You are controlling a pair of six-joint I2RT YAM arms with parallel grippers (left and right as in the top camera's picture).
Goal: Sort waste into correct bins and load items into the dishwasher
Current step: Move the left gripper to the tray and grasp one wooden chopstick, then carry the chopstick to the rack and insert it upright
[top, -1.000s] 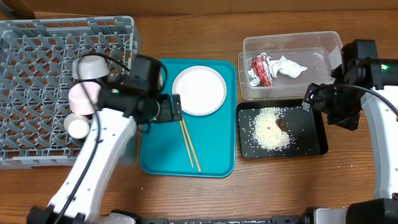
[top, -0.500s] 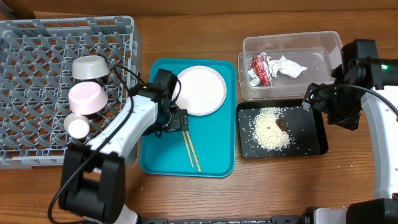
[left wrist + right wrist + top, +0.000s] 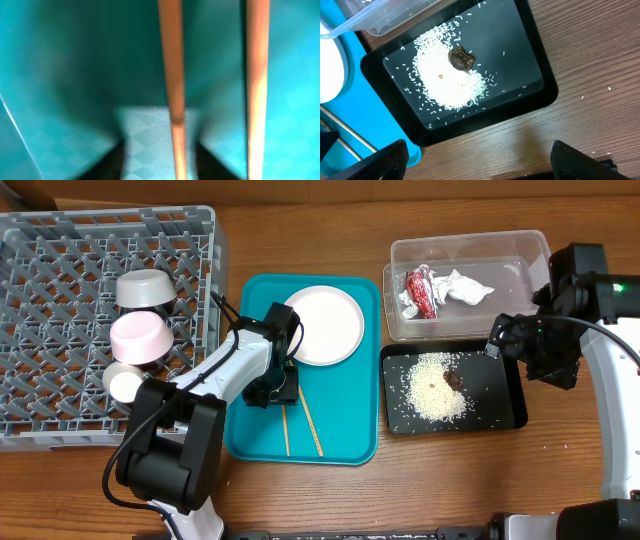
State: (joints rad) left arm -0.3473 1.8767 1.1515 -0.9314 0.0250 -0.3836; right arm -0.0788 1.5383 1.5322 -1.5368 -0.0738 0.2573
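Note:
Two wooden chopsticks lie on the teal tray (image 3: 345, 435). One chopstick (image 3: 172, 75) runs between my left gripper's (image 3: 283, 392) dark fingertips (image 3: 112, 162), close to the right one, with a gap on its left. The other chopstick (image 3: 257, 90) lies outside the jaws. The jaws stand narrowed but apart. A white plate (image 3: 322, 325) sits on the same tray. The dishwasher rack (image 3: 60, 240) holds a grey-green bowl (image 3: 148, 288), a pink bowl (image 3: 140, 337) and a white cup (image 3: 126, 383). My right gripper (image 3: 487, 165) hangs open and empty by the black tray (image 3: 510, 415).
The black tray holds rice (image 3: 445, 80) and a brown lump (image 3: 462, 58). Behind it the clear tub (image 3: 470, 250) holds a red wrapper (image 3: 420, 290) and a white napkin (image 3: 462, 288). My left arm lies between the rack and the teal tray.
My left gripper dropped onto the teal tray over the chopsticks and narrowed its jaws. One chopstick swung from slanted to straight. The right arm has not moved.

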